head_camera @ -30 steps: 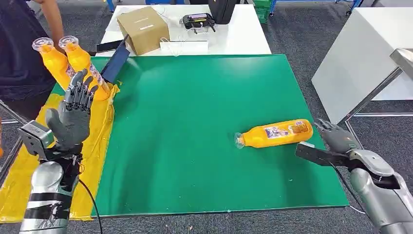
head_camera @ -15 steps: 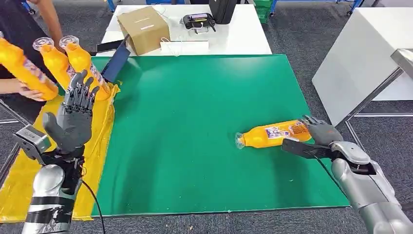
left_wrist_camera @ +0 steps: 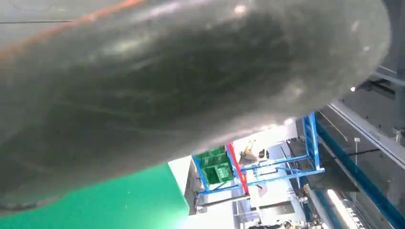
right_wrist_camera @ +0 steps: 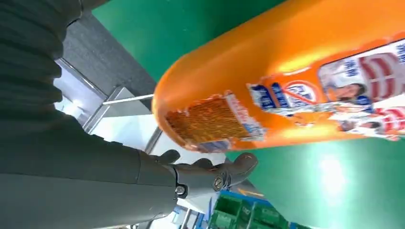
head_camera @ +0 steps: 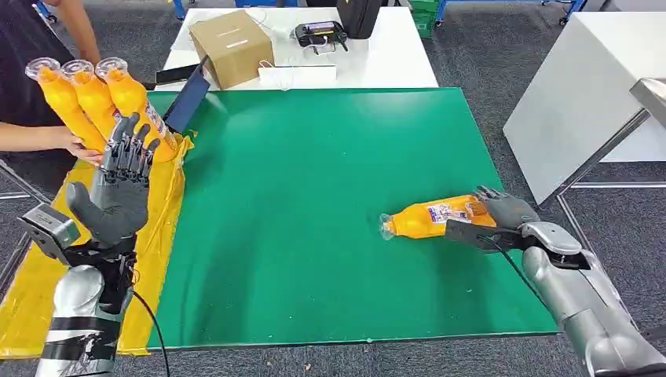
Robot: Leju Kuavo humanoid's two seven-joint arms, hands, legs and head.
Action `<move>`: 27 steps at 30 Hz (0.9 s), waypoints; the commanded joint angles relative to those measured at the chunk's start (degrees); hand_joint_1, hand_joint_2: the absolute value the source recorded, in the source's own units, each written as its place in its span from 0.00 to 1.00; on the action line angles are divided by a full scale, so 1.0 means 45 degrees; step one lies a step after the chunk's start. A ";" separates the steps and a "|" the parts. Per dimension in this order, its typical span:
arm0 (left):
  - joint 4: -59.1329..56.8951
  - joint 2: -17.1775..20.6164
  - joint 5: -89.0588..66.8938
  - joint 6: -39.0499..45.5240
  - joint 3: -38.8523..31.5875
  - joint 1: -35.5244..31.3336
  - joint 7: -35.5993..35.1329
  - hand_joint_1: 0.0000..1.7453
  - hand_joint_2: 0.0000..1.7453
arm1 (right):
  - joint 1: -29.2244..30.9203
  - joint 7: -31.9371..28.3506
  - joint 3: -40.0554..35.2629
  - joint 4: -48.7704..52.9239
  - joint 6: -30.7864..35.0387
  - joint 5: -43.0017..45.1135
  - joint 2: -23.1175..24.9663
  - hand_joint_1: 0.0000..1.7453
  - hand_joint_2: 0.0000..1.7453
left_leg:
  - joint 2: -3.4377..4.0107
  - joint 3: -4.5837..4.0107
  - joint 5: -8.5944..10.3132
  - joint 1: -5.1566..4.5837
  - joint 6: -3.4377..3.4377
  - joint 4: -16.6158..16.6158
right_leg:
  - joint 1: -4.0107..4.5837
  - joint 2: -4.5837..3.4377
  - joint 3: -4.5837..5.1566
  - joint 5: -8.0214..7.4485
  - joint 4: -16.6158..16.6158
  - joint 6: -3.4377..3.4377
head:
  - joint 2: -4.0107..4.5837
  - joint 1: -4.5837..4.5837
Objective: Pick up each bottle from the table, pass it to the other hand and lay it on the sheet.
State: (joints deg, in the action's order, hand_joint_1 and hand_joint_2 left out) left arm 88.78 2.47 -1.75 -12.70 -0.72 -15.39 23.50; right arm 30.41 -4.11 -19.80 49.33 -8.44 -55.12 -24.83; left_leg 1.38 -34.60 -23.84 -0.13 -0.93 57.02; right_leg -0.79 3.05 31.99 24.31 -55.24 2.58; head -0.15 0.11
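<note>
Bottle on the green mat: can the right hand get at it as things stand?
Probably yes. The right hand is already at the base end of the lying bottle, fingers still open beside that end, and the green mat around it is bare. The grip has not closed yet.

Orange bottle (head_camera: 440, 215) sideways on green table (head_camera: 314, 196)

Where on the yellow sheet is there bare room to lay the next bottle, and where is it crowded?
The yellow sheet is bare along its near stretch, below the raised left hand. Its far end is crowded: three bottles stand side by side, with a person's hand on them. The green mat between the sheet and the lone bottle lies open for passing.
</note>
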 commanded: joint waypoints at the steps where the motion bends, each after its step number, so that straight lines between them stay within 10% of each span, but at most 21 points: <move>1: -0.0638 -0.0085 0.0024 -0.0033 -0.0119 -0.0495 -0.0028 0.00 0.00 | 0.1166 -0.0056 -0.0673 -0.1824 0.0034 -0.0023 0.0704 0.00 1.00 | 0.0009 0.0030 -0.0013 0.0009 0.0015 0.0002 | 0.0003 -0.0066 -0.0023 0.0005 0.0000 -0.0019 | 0.0000 0.0000; 27: -0.1487 0.0065 0.0899 -0.0529 0.0274 -0.1112 0.0040 0.00 0.00 | 0.2139 -0.0674 -0.3116 -0.5730 -0.0780 -0.0740 0.1701 0.00 1.00 | -0.0023 0.0064 -0.0002 0.0021 0.0018 -0.0015 | 0.0012 -0.0053 -0.0065 0.0008 0.0017 -0.0030 | 0.0000 0.0000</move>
State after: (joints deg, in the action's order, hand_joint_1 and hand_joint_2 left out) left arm 88.00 2.69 1.86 -14.43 -0.94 -17.45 23.21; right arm 38.98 -6.25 -27.13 34.14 -8.96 -57.86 -19.63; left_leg 1.40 -34.57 -23.82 -0.12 -0.96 57.02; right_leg -0.78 3.05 31.99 24.31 -55.25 2.58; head -0.15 0.11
